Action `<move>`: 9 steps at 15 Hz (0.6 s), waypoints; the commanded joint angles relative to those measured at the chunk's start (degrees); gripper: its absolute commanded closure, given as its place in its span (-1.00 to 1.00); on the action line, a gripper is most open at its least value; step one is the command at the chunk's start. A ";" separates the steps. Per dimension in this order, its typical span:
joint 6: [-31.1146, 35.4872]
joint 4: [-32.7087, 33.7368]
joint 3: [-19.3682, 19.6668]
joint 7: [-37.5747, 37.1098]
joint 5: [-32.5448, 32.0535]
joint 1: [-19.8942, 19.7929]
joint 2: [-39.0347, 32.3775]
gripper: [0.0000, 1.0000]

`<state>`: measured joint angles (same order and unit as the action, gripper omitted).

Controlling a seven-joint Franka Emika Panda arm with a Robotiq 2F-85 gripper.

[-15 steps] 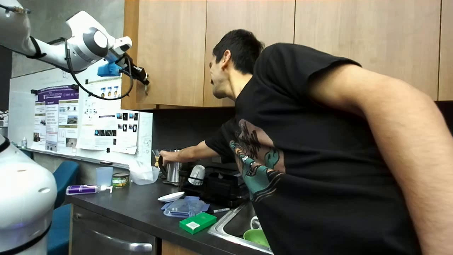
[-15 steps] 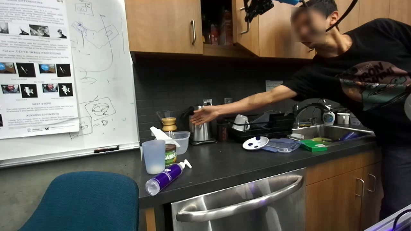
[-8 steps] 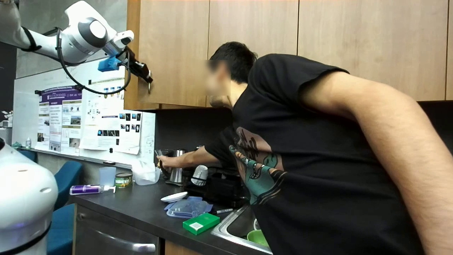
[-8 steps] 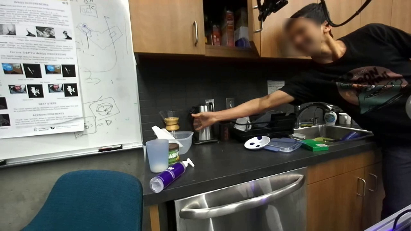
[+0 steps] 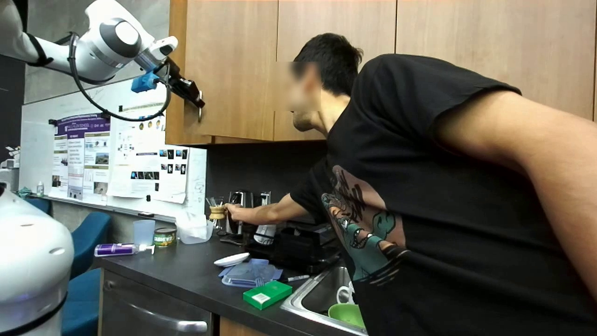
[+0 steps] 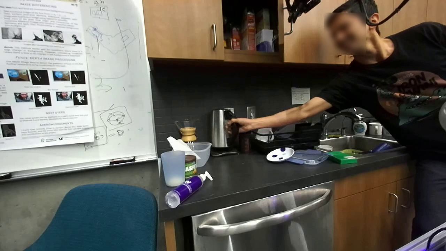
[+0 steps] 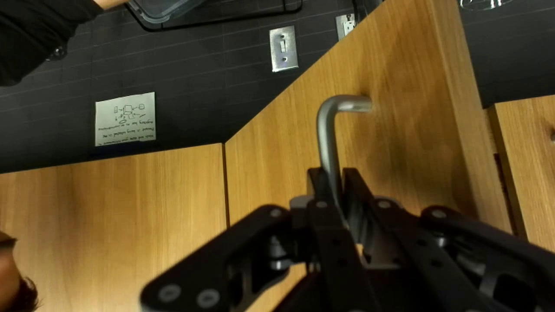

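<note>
My gripper (image 7: pixel 333 172) has its two black fingers closed round the metal handle (image 7: pixel 327 134) of a wooden cabinet door (image 7: pixel 277 143) in the wrist view. The handle's bent end sticks out beyond the fingertips. In both exterior views the gripper (image 5: pixel 198 99) (image 6: pixel 293 15) is at this handle (image 5: pixel 200 114) (image 6: pixel 290 29), up at the wall cabinets. The door (image 6: pixel 313 42) stands open. Red boxes (image 6: pixel 248 33) and a white and blue package (image 6: pixel 264 40) show inside the cabinet (image 6: pixel 251 55).
A person (image 5: pixel 396 186) leans over the counter (image 6: pixel 240 181), one hand on the kettle (image 6: pixel 218 129). Another cabinet door (image 6: pixel 184 31) is shut beside the opening. Below are a purple bottle (image 6: pixel 186 190), a cup (image 6: pixel 173 167), a dish rack (image 6: pixel 285 137), a green box (image 6: pixel 342 157) and a sink (image 6: pixel 366 141).
The cabinet door has swung wider with my gripper on its handle, uncovering more of the inside. The person has turned the kettle so its handle faces right. Both exterior pictures have shifted slightly.
</note>
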<state>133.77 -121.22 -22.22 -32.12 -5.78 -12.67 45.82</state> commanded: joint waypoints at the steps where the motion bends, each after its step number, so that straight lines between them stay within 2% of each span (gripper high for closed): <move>1: 2.89 3.59 2.45 -3.14 -2.32 -4.07 -1.57 0.94; 9: 1.21 3.40 3.16 -3.46 -2.46 -4.69 -0.45 0.94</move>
<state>131.30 -121.35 -21.60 -32.59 -5.92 -13.73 47.21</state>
